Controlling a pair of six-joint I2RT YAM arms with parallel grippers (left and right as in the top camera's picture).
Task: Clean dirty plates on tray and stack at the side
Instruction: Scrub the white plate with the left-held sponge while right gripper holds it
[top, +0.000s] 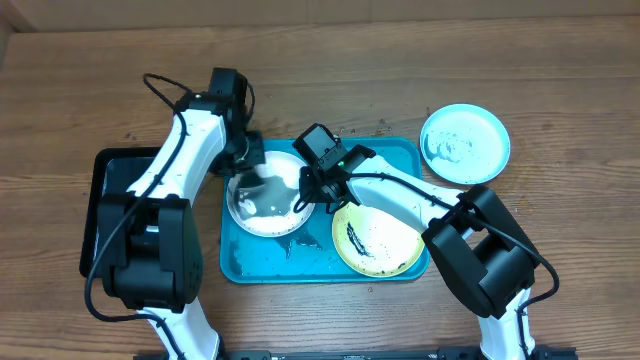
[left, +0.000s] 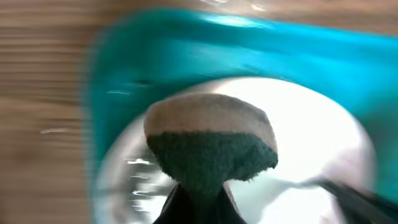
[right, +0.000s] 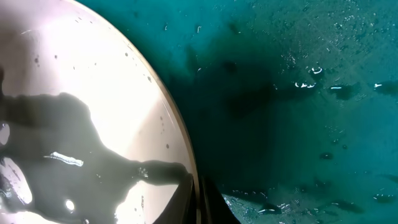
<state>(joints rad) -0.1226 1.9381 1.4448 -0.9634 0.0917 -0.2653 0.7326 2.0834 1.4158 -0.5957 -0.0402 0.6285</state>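
Scrubbing the white-rimmed plate (top: 262, 197), by the look of it: clenches the left tool (top: 243, 162) on a brown-and-green sponge (left: 211, 146) and holds it just over the plate's white centre, touching or not, impossible to tell through the blur. Grasps the same plate's right rim with the right tool (top: 312, 188), pinning it in the left half of the tray (top: 250, 265), mid-tabletop toward the near edge. Shows the yellow-green plate (top: 375, 240), dark-smeared, in the tray's right half, and the light blue plate (top: 465, 143) off the tray, on the tabletop (top: 560, 80) toward the right edge, probably the stacking spot. Puts the task at roughly a third done, as a judgement only. Calls next for finishing the wipe, lifting the sponge clear, then carrying the white-rimmed plate by its rim toward the right edge without tipping it or clipping the yellow-green plate.
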